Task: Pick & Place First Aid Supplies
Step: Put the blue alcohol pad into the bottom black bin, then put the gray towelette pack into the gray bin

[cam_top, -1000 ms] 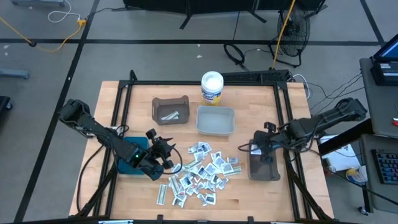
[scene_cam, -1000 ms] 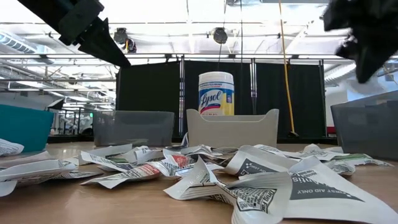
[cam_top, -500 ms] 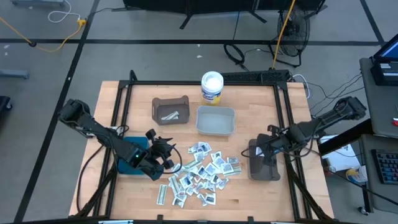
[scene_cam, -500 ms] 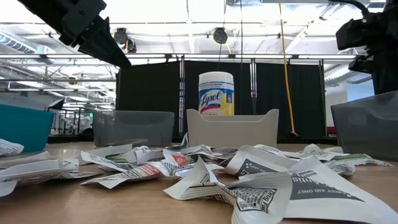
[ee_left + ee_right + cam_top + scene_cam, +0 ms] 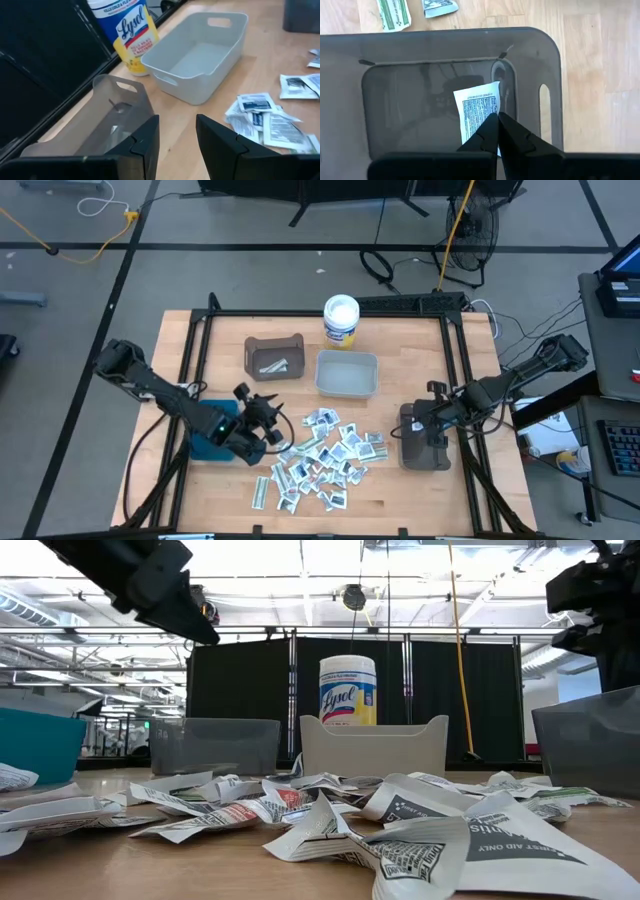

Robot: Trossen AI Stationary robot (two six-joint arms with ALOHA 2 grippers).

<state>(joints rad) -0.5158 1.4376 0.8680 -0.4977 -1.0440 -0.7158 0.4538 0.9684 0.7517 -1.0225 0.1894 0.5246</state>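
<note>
Over the last second the right arm has dipped slightly, so that the right gripper (image 5: pixel 432 424) now hangs a little lower over the dark grey bin (image 5: pixel 424 463), where it already was a second ago; the left arm has barely stirred. Taking the white bin (image 5: pixel 346 375) at the table's middle as the landmark: the wooden table (image 5: pixel 400 495) spreads all round it, the brown bin (image 5: pixel 274 357) stands just to its left with a couple of strips inside, the dark grey bin sits to its right and nearer the front edge, and the blue bin (image 5: pixel 205 435) lies well to its left and forward. The left gripper (image 5: pixel 262 418) hovers forward-left of the white bin, between the blue bin and the heap, its jaws part-way apart with nothing between them. The right gripper's jaws are pressed together on a thin white packet. The packet is still held in its tips above the grey bin's floor, so that piece is not yet delivered. The first aid supplies (image 5: pixel 325 457) mostly remain heaped forward of the white bin, so much sorting is left.
</note>
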